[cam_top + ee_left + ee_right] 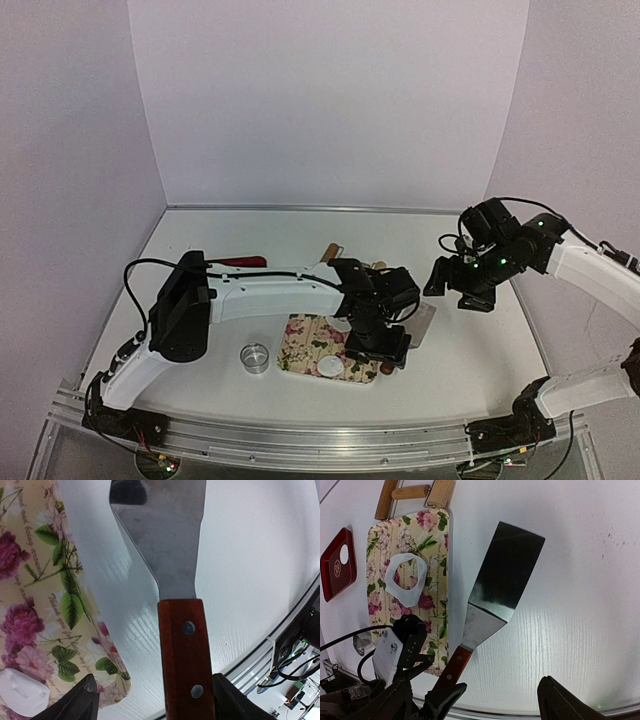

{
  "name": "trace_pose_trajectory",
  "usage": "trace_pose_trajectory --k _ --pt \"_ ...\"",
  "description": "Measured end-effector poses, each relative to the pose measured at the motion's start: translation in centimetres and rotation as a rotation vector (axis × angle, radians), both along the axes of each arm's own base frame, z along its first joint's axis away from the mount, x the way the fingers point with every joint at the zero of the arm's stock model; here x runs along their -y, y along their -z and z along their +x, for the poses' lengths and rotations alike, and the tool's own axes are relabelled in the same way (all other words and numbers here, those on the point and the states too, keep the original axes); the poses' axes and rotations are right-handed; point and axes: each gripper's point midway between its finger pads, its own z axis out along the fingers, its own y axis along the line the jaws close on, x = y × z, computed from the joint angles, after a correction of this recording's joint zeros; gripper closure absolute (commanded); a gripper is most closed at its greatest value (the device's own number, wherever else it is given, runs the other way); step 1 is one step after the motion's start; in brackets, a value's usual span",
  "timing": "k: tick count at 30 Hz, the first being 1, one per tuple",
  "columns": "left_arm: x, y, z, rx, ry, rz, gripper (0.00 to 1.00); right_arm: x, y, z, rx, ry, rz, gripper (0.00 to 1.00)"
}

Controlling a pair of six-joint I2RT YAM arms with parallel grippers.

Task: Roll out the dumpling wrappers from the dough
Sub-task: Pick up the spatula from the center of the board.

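Straddling the spatula (165, 545) handle (184, 655) with left hand (154, 697) wide open, nothing clamped yet, probably to slide the blade under the dumpling wrapper (20, 695) just left of it on the floral board (30, 580); holed dough (407, 580) ahead-left, blade flat on worktop (260, 570), right hand (440, 280) hovering beyond, open, empty, not obstructing.

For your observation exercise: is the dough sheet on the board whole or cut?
Cut: the dough is a flat irregular ring, the floral board showing through its hole.
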Motion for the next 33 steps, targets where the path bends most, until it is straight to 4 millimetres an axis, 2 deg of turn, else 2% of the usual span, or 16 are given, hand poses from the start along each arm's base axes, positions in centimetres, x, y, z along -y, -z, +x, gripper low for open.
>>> trace_pose_trajectory --k 8,10,15,20,24,30,33 --pt "-0.2 -0.2 -0.9 0.004 0.032 0.018 0.9 0.1 0.0 0.1 0.007 -0.009 -0.009 0.17" --pt "-0.2 -0.2 -1.1 0.001 0.03 0.019 0.99 0.1 0.0 0.1 0.009 -0.011 -0.012 0.17" --pt "-0.3 -0.2 -1.1 0.008 0.008 0.016 1.0 0.2 0.0 0.1 0.012 -0.016 -0.017 0.17" --pt "-2.8 -1.3 -1.4 0.002 -0.038 0.049 1.0 0.2 0.0 0.1 0.013 -0.018 -0.018 0.18" --pt "-5.8 -4.6 -2.2 -0.007 -0.089 0.046 1.0 0.2 0.0 0.1 0.017 -0.027 -0.021 0.18" --pt "-10.4 -12.1 -3.5 -0.005 -0.141 -0.047 1.0 0.2 0.0 0.1 0.025 -0.057 -0.033 0.2" --pt "-12.7 -14.7 -4.4 -0.02 -0.155 -0.066 1.0 -0.1 0.4 0.1 0.014 -0.088 -0.041 0.23"
